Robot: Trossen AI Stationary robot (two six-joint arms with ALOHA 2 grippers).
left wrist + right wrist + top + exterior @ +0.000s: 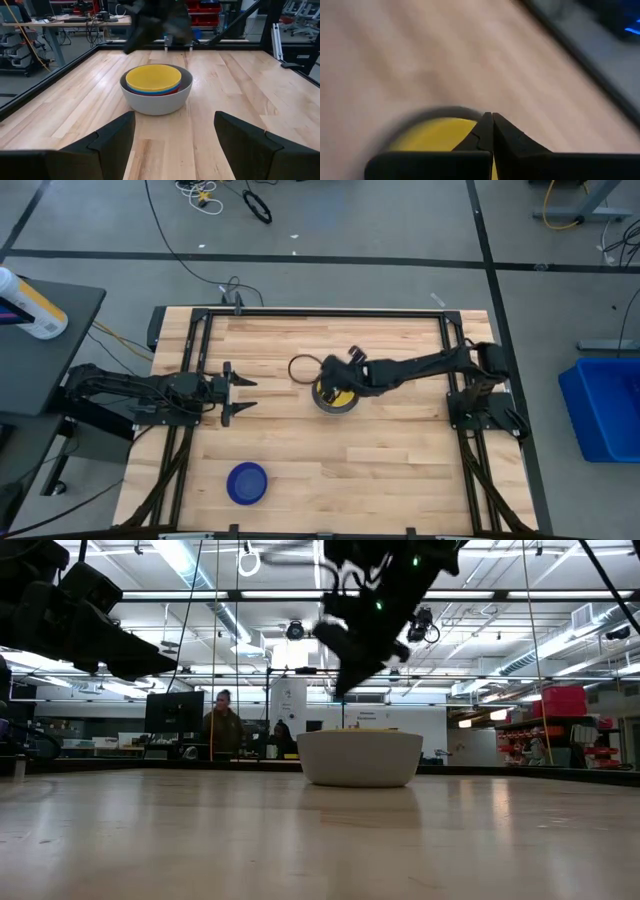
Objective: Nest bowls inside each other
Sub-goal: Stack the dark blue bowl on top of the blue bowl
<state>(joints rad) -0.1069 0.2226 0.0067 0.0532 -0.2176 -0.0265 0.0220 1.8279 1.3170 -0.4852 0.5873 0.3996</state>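
A stack of bowls stands mid-table: a grey bowl (157, 105) holds a red one (172, 92), a light blue one (145, 91) and, on top, a yellow one (152, 77). The grey bowl (360, 758) rests on its base. A dark blue bowl (247, 483) sits alone near the table's front left. My right gripper (326, 384) is shut and hovers just above the stack's far rim, slanting down; the low view shows its tips (345, 685) clear of the bowl. My left gripper (245, 393) waits open at the table's left, facing the stack.
Black frame rails (200, 360) run along the table's sides. A dark cable loop (303, 367) shows at my right gripper. Off the table are a blue bin (605, 405) to the right and a bottle (30, 305) to the left. A person (222, 720) stands far behind.
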